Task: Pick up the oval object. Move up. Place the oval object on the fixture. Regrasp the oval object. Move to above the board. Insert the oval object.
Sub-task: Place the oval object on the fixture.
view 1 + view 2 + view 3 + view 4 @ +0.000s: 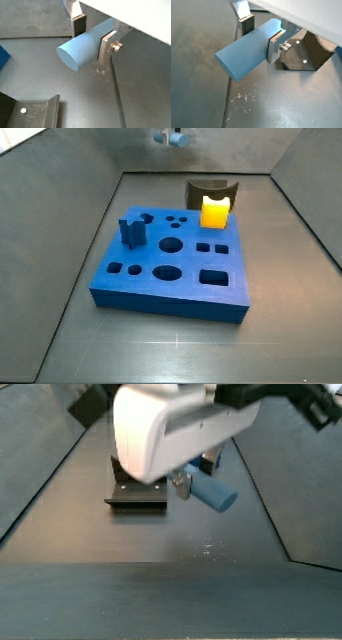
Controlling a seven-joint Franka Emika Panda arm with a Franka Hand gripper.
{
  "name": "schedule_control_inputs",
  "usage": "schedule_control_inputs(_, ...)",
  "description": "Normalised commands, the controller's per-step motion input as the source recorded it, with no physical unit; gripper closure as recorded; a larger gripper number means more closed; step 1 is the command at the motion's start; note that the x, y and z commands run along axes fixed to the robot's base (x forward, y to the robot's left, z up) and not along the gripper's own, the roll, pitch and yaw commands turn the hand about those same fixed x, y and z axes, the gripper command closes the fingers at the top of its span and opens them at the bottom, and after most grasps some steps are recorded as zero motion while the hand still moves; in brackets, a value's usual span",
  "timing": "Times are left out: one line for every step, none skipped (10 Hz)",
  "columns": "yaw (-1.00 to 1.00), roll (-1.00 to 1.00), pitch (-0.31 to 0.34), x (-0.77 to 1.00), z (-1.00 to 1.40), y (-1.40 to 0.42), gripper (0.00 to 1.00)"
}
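The oval object [79, 49], a pale grey-blue smooth peg, sits crosswise between the silver fingers of my gripper [92, 37], which is shut on it. Its rounded end pokes out well past the pads in both wrist views, oval object [246, 54]. In a side view the peg [211, 493] hangs clear above the dark floor under the white gripper body [174, 429]. The fixture [210, 196], dark brown with a yellow-orange block [215, 212] in front, stands behind the blue board [174, 268]. My gripper [171, 135] shows only at the upper edge there, high above the fixture.
A dark blue notched upright block [132, 230] stands in the board's left side. The fixture's dark body [308, 52] lies close behind the fingers, and its base plate [33, 112] shows below. Grey sloping walls enclose the floor.
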Motion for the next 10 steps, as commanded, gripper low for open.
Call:
schedule_control_inputs(0.02, 0.09, 0.097, -0.03, 0.87, -0.01, 1.0)
schedule_control_inputs(0.03, 0.09, 0.093, -0.02, 0.74, -0.01, 1.0)
schedule_control_inputs(0.02, 0.09, 0.098, -0.02, 0.6, -0.01, 1.0)
schedule_control_inputs(0.03, 0.09, 0.107, -0.01, 0.42, -0.01, 1.0)
schedule_control_inputs(0.03, 0.08, 0.111, 0.0, 0.28, -0.01, 1.0)
schedule_control_inputs(-1.0, 0.0, -0.006, 0.14, 0.18, -1.0, 1.0)
schedule_control_inputs(-1.0, 0.0, -0.009, 0.15, 0.16, -1.0, 1.0)
schedule_control_inputs(-1.0, 0.0, -0.012, 0.14, 0.16, -1.0, 1.0)
schedule_control_inputs(-1.0, 0.01, -0.016, 0.12, 0.17, -1.0, 1.0)
schedule_control_inputs(-1.0, 0.02, -0.021, 0.11, 0.17, -1.0, 1.0)
